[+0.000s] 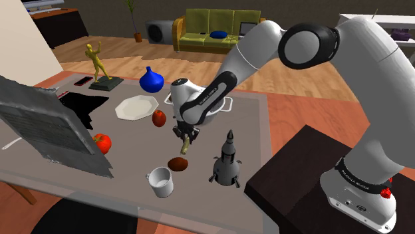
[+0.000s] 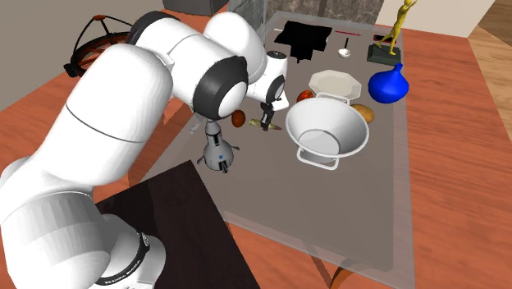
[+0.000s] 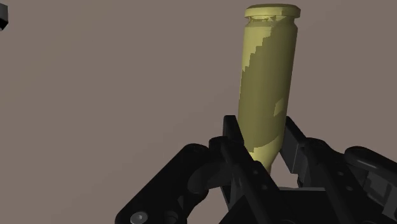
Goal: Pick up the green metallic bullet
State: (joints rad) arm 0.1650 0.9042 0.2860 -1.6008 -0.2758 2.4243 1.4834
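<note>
Clamping the olive-green bullet [image 3: 267, 83] near its narrow end, the hand [image 3: 262, 141], low in the wrist view, holds something seemingly stiff, light and slick; a mid-body hold looks safer.

The olive-yellow bullet [image 3: 267, 83] is clasped in the gripper [image 3: 262, 139], flat base outward.
</note>
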